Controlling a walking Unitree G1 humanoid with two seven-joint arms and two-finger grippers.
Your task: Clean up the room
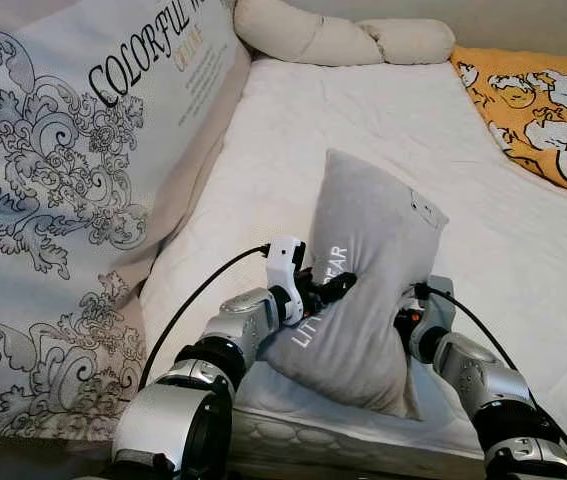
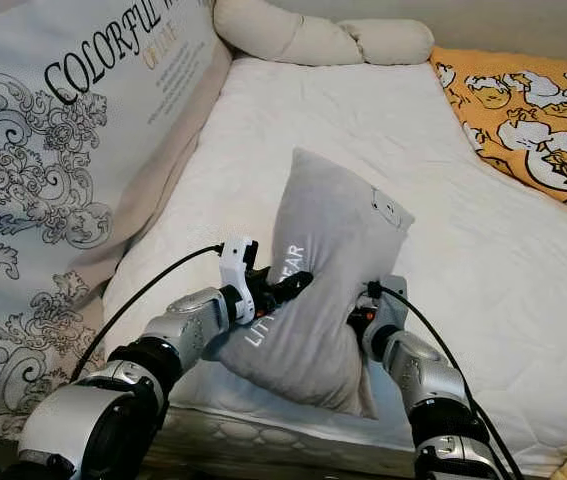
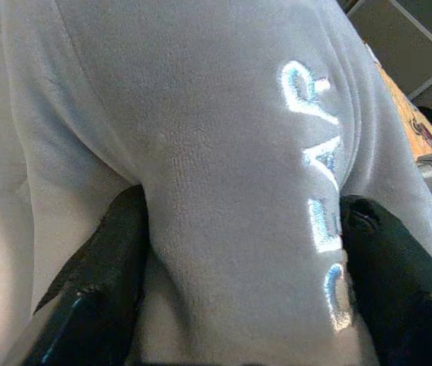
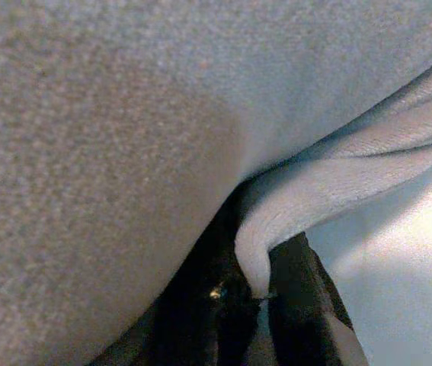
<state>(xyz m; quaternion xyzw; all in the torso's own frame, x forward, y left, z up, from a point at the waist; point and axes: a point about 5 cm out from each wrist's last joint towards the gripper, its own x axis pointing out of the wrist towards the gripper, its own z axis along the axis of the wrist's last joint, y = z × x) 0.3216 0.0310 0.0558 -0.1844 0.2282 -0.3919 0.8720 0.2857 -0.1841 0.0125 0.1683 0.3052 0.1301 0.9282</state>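
Left gripper (image 3: pixel 238 252): its 2 black fingers (image 3: pixel 105 259) are spread wide and pressed into a thick fold of the grey pillow (image 1: pixel 368 290), clamped on the side that carries the stitched white lettering.
Right gripper (image 4: pixel 257 293): its fingers are nearly together, pinching a thin fold of the pillow's fabric at the opposite side.
Pillow position: held upright between the 2 grippers at the near edge of the bed (image 1: pixel 393 130), its lower end bunched near the mattress edge, its top corner tilted toward the far side.
Handling: it looks light and very soft; the plush cover gives and bunches under the fingers, so it should sag where it is unsupported. Nothing fragile.
Where to hold: a deep bite on the stuffed body, as on the left, looks safer than the thin fabric pinch, which could slip.
Surroundings: a big printed cushion (image 1: pixel 53 150) leans along the bed's left side, a beige bolster (image 1: pixel 343 40) lies at the head, and a yellow blanket (image 1: pixel 543 110) lies on the right.
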